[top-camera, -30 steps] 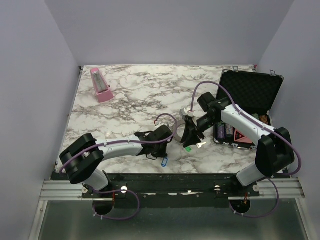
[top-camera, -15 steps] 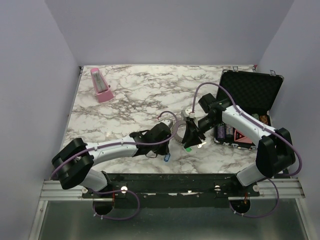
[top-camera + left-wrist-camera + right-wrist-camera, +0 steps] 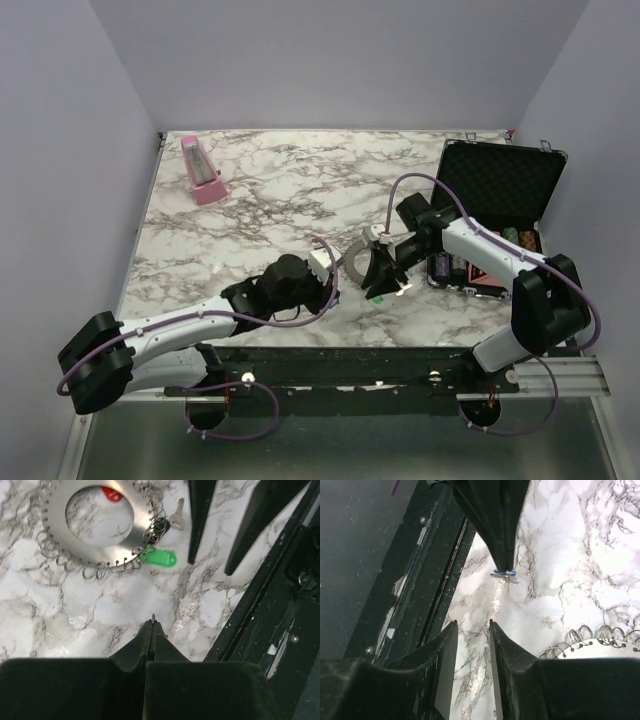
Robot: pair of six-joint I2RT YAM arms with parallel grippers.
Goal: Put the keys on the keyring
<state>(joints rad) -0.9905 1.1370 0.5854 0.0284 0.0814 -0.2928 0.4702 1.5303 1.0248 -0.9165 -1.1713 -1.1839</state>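
Tapered black fingers pinched on a tiny blue-headed key [image 3: 503,574], the left gripper [image 3: 151,625] hangs over the veined marble tabletop [image 3: 75,610] near the flat, steel-grey keyring [image 3: 100,555] fringed with wire loops, the right gripper [image 3: 471,627] parted and empty just beside the ring.

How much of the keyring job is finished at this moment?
Done: green key looks hooked on the keyring; red key and a silver key lie at it. In hand: left gripper pinches the blue key. Left: thread it on; right gripper is open.
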